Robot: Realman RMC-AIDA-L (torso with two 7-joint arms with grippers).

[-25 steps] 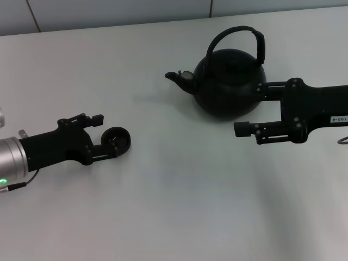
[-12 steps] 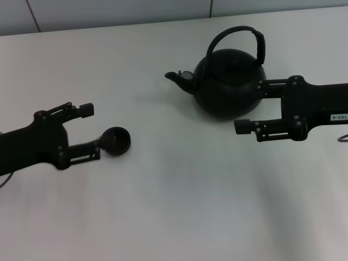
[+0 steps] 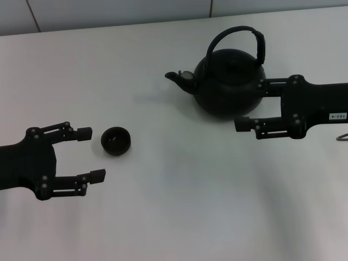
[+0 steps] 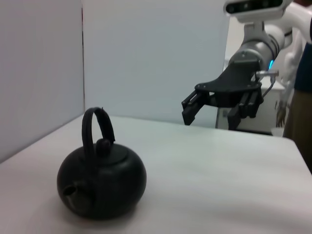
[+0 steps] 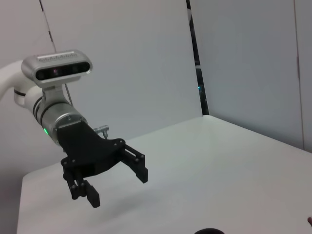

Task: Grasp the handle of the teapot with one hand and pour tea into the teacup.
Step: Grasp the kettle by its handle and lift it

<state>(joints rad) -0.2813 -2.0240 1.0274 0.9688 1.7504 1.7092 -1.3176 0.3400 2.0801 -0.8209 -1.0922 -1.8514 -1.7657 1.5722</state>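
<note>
we see our left gripper spread wide and held level just left of the tiny round black-brown teacup without touching it, while our right gripper reaches in flat, fingers apart, beside the large matte-black round teapot, below its arched black handle.

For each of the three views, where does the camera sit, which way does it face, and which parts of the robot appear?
Head view: looks down on the white table; the teapot, the teacup, the left hand and the right hand, both open.
Left wrist view: faces across the table to the teapot and the right hand.
Right wrist view: faces the left hand; the teacup shows at the picture's edge.
Shared: head and left wrist views both show the teapot.
</note>
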